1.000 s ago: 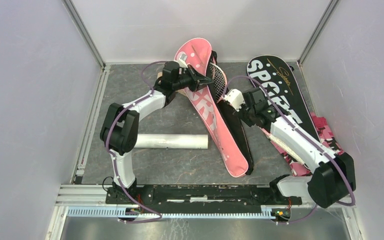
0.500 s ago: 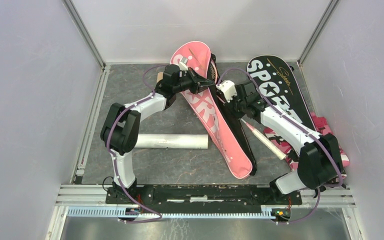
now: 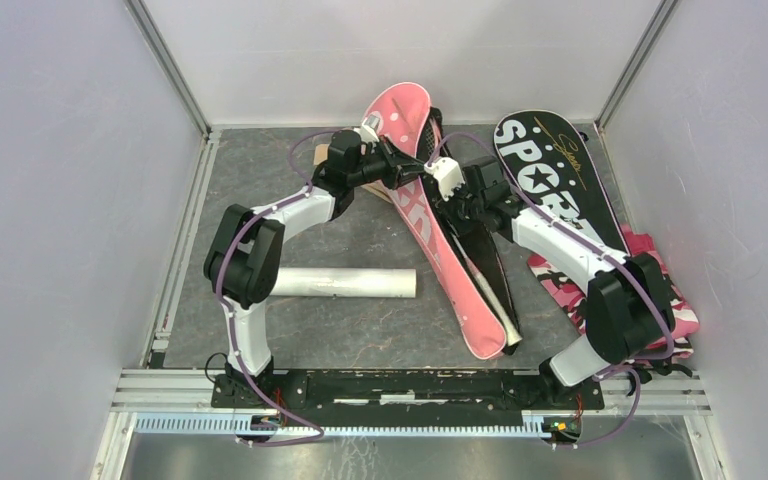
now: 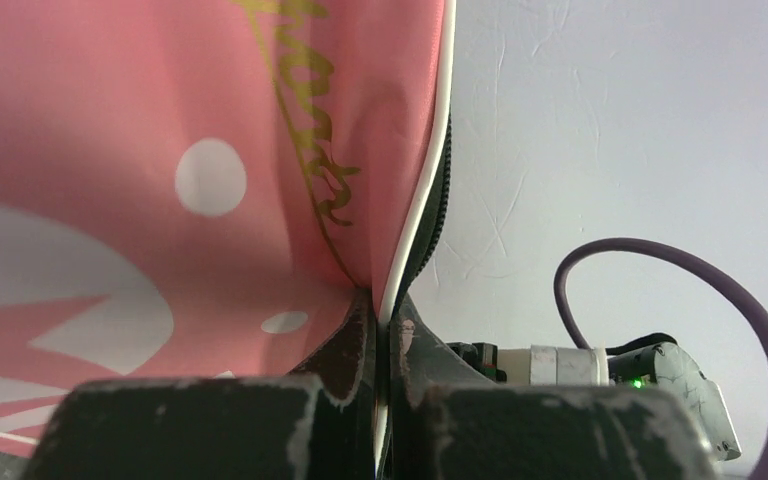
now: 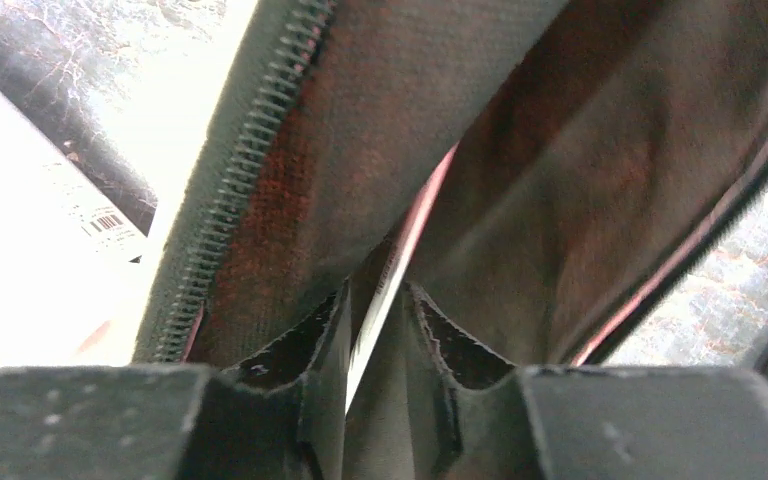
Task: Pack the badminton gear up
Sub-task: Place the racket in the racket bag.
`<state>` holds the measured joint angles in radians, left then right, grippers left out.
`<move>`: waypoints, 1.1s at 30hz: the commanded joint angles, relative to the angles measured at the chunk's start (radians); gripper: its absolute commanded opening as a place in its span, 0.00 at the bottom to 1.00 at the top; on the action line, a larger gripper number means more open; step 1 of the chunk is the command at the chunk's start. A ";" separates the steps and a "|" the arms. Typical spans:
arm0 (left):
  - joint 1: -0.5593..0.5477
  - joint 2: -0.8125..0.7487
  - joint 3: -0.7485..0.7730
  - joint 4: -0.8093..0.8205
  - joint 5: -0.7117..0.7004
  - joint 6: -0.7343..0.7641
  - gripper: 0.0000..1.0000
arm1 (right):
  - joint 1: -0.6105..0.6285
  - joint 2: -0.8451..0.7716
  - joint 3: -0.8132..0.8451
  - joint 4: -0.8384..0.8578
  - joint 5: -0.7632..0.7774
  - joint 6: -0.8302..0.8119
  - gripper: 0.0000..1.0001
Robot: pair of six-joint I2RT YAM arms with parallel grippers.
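the pink racket-shaped fabric cover with white dots and white lettering [image 3: 455, 290] lies slantwise on the dark floor, its wide end toward the back wall and its narrow end toward the arm bases. the left gripper [image 4: 385, 312] is pinched tight on the white-piped edge of that wide end, pads together with the fabric between them. the right gripper [image 5: 375, 310] is at the cover's right side, over its opened dark lining and zip teeth [image 5: 245, 180]; its fingers stand a little apart, with a thin pale strip running through the gap. the long white tube [image 3: 345, 283] lies flat left of the cover, well apart. the black racket-shaped cover printed "sport" [image 3: 550, 170] lies right of it, with the pink camouflage cloth [image 3: 660, 275] beyond that
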<state>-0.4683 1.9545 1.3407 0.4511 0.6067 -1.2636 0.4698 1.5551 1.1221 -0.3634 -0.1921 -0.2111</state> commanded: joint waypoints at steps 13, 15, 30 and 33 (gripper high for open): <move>-0.002 0.003 0.059 0.208 0.072 -0.060 0.02 | -0.066 -0.232 -0.161 -0.111 -0.138 -0.141 0.63; -0.001 0.001 0.062 0.215 0.077 -0.050 0.02 | -0.079 -0.260 -0.200 -0.121 -0.175 -0.156 0.70; -0.001 -0.027 0.056 0.205 0.103 0.063 0.02 | -0.116 -0.277 -0.354 -0.212 -0.343 -0.258 0.68; -0.002 -0.024 0.060 0.202 0.103 0.069 0.02 | -0.116 -0.277 -0.343 -0.214 -0.352 -0.258 0.54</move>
<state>-0.4713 1.9766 1.3415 0.5339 0.6830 -1.2404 0.3573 1.2942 0.7704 -0.5671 -0.5003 -0.4400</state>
